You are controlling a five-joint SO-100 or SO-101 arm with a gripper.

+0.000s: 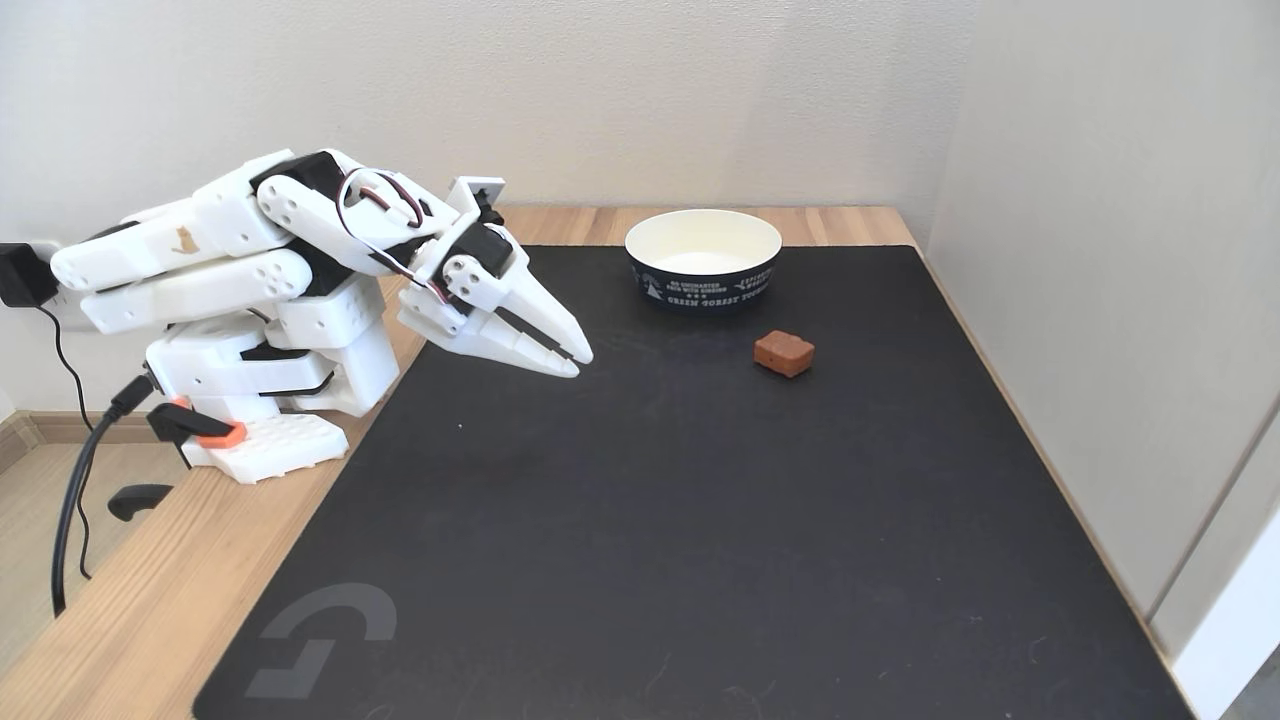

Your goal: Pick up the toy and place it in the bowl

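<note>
Toy: small reddish-brown blocky chunk with rounded edges (pixel 783 353), lying flat on the black mat (pixel 700 520), toward the far right part of the counter (pixel 150 600).
Bowl: round paper bowl, white inside, dark navy outside with white print (pixel 703 257), upright near the far edge of the mat, empty as far as visible.
Toy to bowl: just in front of the bowl and slightly to the right in the fixed view, near but not touching.
Tool: white two-finger tool (pixel 578 362) on the folded white arm, tips pointing down and to the right, hanging above the mat near its far left corner; fingers nearly pressed together with only a thin dark slit between, pinching nothing.
Direction from tool to toy: to the right in the fixed view, at about the same depth, well apart, bare mat between.
Toy's long axis: roughly left to right in the fixed view, slightly skewed; hard to fix more closely at this size.
Step in hand: likely the reach not yet begun; a grasp would probably call for spreading the fingers first and closing across the short side.
Risk: a nudge could push the chunk against the bowl.
</note>
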